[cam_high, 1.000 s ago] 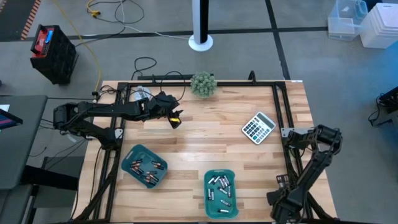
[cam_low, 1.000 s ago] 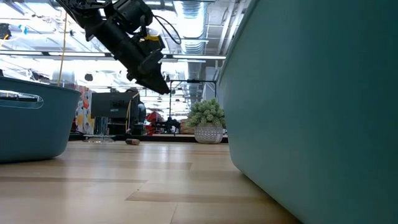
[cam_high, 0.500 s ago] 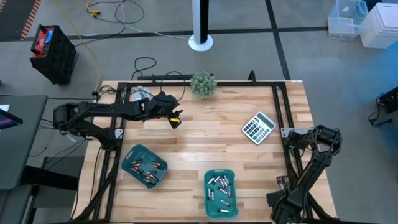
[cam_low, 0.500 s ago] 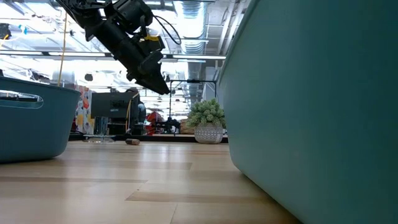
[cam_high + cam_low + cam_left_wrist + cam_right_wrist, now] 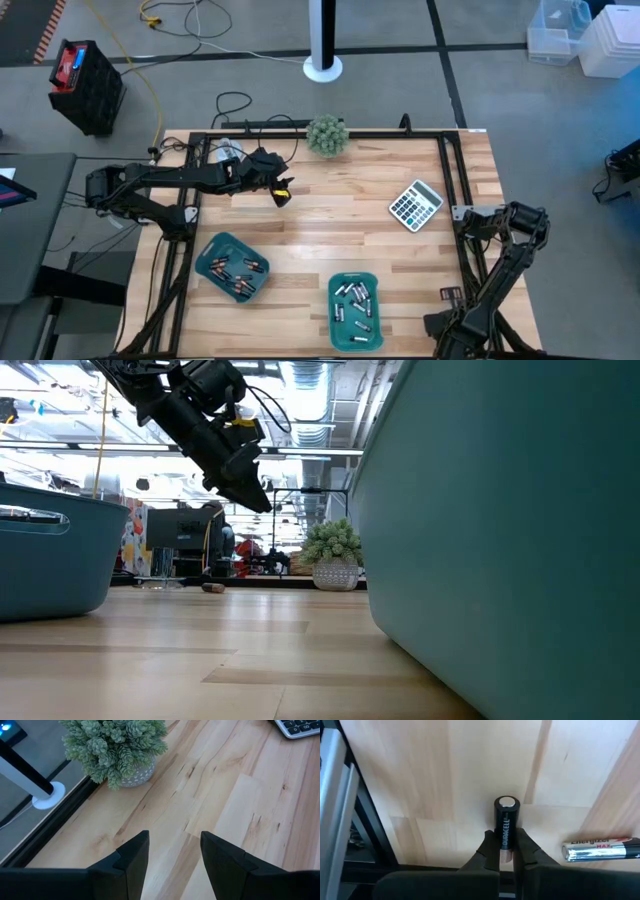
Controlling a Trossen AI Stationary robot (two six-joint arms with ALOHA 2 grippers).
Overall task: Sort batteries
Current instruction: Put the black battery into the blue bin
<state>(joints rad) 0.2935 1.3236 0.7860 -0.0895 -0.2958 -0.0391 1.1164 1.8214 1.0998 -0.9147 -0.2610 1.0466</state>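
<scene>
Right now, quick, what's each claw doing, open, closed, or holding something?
Left claw: open, empty, raised above the table near the potted plant.
Right claw: closed on a dark battery, at the table's near right corner.

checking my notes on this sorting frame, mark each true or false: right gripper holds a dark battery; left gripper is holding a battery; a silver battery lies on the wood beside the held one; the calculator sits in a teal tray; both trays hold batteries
1. True: the right gripper is shut on the dark battery.
2. False: the left gripper is open and empty, above bare wood near the plant.
3. True: a silver battery lies beside it.
4. False: the calculator lies on the table.
5. True: the left tray and right tray both hold cells.
</scene>
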